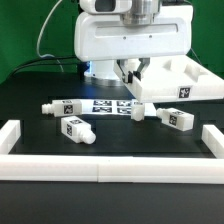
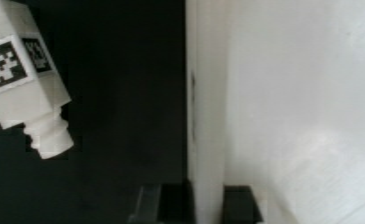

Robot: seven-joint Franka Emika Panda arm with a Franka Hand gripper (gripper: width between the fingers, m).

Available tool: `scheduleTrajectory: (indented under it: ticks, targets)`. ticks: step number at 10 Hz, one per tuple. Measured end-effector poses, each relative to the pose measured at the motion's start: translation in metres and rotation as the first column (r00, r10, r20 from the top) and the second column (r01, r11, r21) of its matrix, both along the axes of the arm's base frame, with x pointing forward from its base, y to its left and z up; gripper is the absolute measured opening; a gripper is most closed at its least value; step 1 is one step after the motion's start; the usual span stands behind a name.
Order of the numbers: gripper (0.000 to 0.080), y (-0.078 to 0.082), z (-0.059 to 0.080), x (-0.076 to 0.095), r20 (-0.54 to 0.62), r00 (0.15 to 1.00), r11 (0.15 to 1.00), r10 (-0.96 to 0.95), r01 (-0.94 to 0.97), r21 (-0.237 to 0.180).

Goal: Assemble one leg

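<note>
Claw (image 1: 130, 72) is held up off the table at upper centre of the exterior view. Its fingertips (image 2: 161, 204) straddle the left edge of the large flat white square panel (image 1: 172, 78); the panel is clamped.

Step in hand, by judgement: positioning the panel; no leg taken up yet. The next move calls for carrying the panel to the white frame's right corner and setting it down.

Nearest short chunky white plastic leg (image 1: 141, 110) lies flat on the black worktop (image 1: 110, 145), left of centre, code tags showing. Three identical ones lie nearby.
</note>
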State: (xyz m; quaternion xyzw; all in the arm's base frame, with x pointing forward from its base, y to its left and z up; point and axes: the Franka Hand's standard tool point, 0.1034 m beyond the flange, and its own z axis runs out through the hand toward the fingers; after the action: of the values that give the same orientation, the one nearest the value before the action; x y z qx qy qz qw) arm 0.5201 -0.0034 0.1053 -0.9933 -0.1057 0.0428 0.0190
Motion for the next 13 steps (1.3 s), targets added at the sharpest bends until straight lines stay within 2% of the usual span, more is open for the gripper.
scheduleTrajectory:
  ticks: [1,3,5,10,11,13]
  targets:
    - [0.0054,-0.010,-0.007,0.007,-0.017,0.997,0.997,-0.071,0.071,-0.012]
    - [0.0054,-0.031,-0.029,0.038,-0.039,0.984,0.984,-0.176,0.174,-0.035]
    - [0.0054,-0.033,-0.042,0.056,-0.071,0.978,0.979,-0.199,0.195,-0.050]
    - [0.0054,-0.033,-0.045,0.054,-0.071,0.978,0.980,-0.198,0.194,-0.051]
    - [0.0054,-0.034,-0.048,0.054,-0.078,0.975,0.978,-0.207,0.203,-0.054]
    - [0.0054,-0.037,-0.067,0.070,-0.078,0.971,0.973,-0.225,0.220,-0.067]
